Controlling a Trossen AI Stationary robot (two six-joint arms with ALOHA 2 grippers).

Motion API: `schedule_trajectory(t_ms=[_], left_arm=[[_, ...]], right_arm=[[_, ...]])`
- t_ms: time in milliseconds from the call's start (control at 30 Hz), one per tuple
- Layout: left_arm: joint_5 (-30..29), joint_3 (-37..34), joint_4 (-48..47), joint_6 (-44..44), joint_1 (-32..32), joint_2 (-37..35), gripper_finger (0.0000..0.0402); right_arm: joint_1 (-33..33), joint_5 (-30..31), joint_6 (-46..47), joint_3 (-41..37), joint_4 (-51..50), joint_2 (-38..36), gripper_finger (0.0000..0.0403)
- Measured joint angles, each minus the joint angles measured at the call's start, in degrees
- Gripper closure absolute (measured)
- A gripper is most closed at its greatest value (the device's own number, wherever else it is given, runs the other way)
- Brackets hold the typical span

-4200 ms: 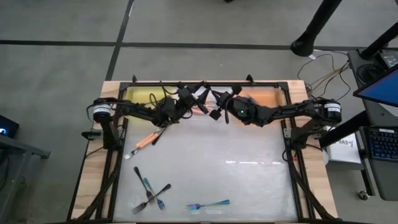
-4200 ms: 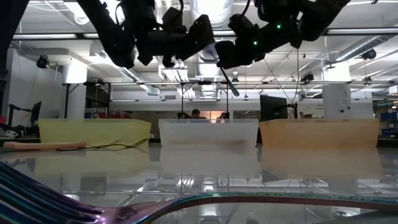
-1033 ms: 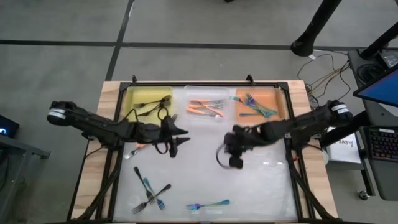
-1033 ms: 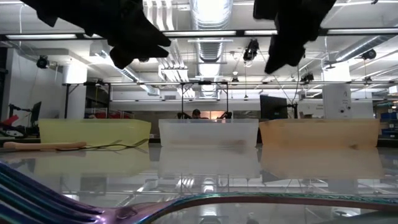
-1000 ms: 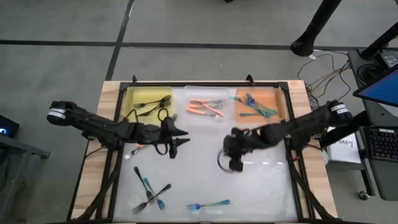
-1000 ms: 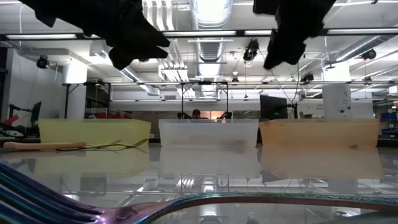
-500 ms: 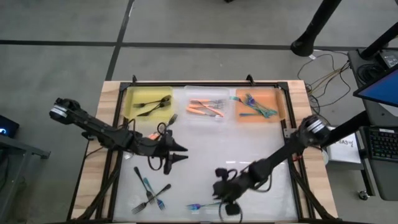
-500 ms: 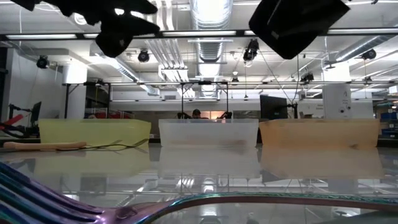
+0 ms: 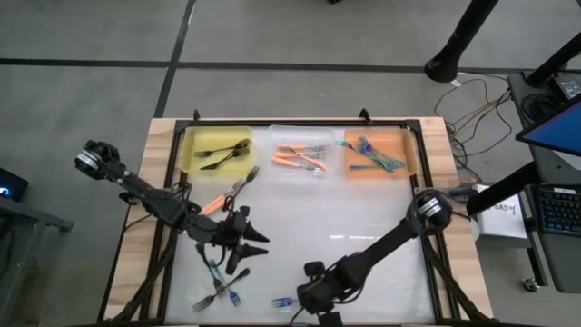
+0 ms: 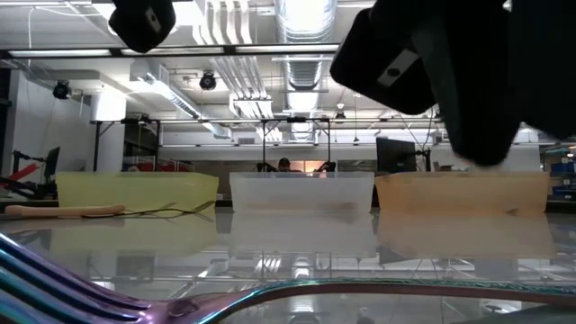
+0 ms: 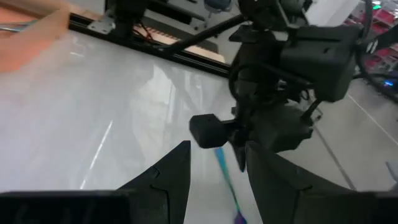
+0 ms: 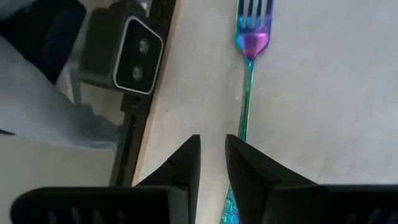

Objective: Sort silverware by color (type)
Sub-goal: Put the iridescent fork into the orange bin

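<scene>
1. High view: the left gripper [image 9: 257,243] hangs above the loose forks [image 9: 218,292] on the desk [image 9: 363,218], far from the yellow bin [image 9: 191,145]; the right gripper [image 9: 320,309] sits at the teal fork [image 9: 283,302]
2. Left wrist view: fingers [image 11: 168,177] apart, nothing between
3. Right wrist view: fingers [image 12: 186,162] slightly apart just beside the teal fork [image 12: 249,74], not clamped

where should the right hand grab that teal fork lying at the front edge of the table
Grip the teal fork across its slim handle, coming straight down from above. It lies flat on the table, so only the narrow sides are reachable. The right hand, slightly open, already hangs over the handle; the tines are wider and poorer to pinch.
</scene>
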Motion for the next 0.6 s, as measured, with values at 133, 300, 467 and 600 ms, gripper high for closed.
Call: schedule_trajectory(t_ms=[133,300,467,600], left_arm=[[-0.09,0.06,0.05,-0.22,-1.64,0.0,0.0267],[-0.11,0.06,0.04,-0.22,-2.91,0.0,0.0267],[-0.13,0.06,-0.02,-0.22,-3.48,0.0,0.0267],[-0.13,0.06,-0.11,-0.22,-3.56,0.0,0.0267]], right_arm=[[0.0,0.01,-1.35,3.48,-2.95,3.09,0.0318],[-0.02,0.03,-4.45,6.21,-3.95,5.08,0.0305],[-0.15,2.06,-7.23,6.38,-4.24,5.06,0.0303],[-0.31,3.53,-9.26,6.38,-4.17,5.33,0.0303]])
